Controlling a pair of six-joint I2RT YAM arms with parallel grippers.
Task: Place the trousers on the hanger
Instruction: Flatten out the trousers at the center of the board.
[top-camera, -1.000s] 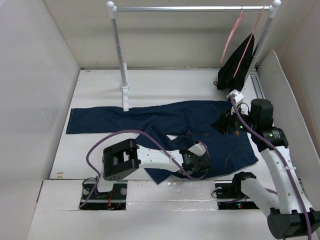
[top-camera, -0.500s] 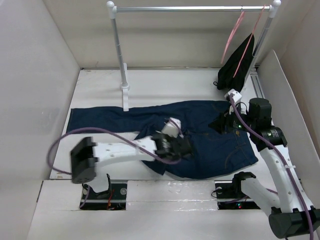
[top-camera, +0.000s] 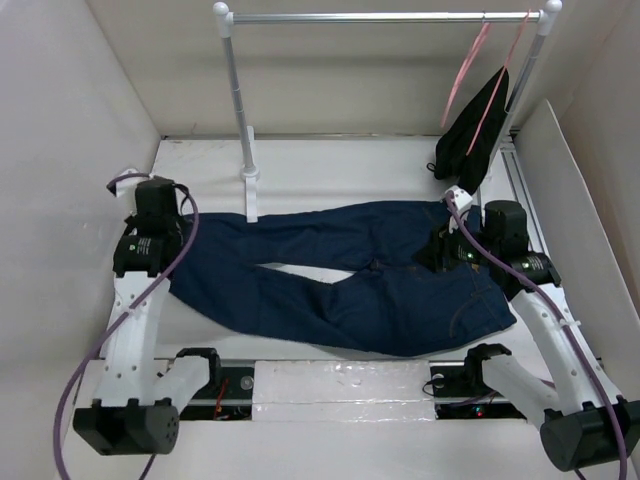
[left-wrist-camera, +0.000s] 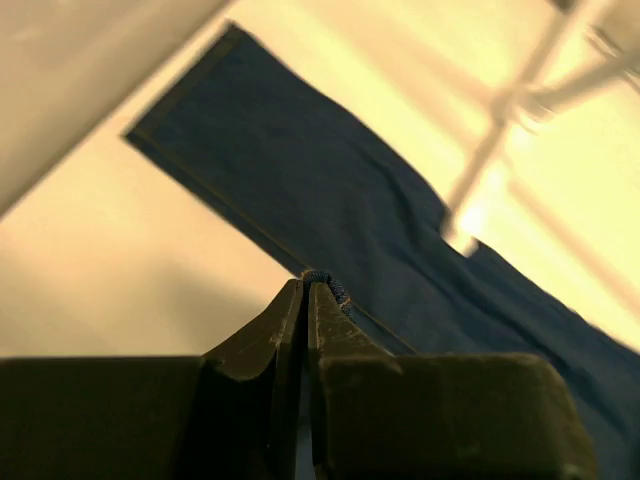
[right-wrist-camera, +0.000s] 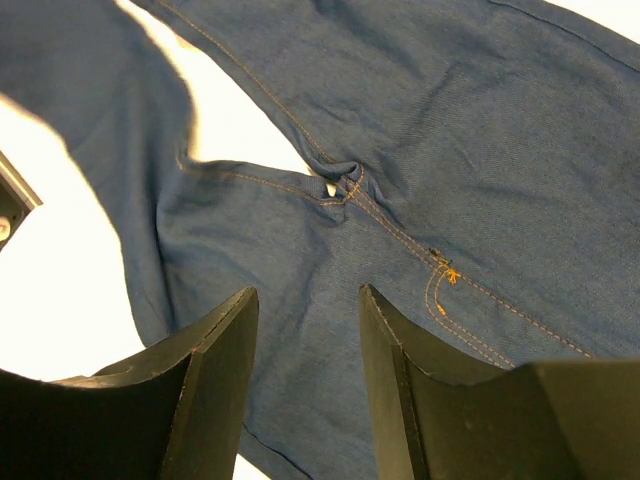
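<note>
Barely visible, trousers (left-wrist-camera: 330, 200) hem in clenched left pincer (left-wrist-camera: 306, 286) (right pincer (right-wrist-camera: 306, 300) agape over the crotch).

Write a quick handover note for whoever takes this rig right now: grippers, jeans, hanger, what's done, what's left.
The left gripper is shut on the trousers, pinching denim near a leg end.
The right gripper is open above the crotch seam, holding nothing.
The trousers lie flat on the table except for the lifted leg, legs spread apart.
The hanger hangs empty on the rail, far right.
Done: one leg gripped. Left: fetch the hanger and drape the trousers over it.
</note>
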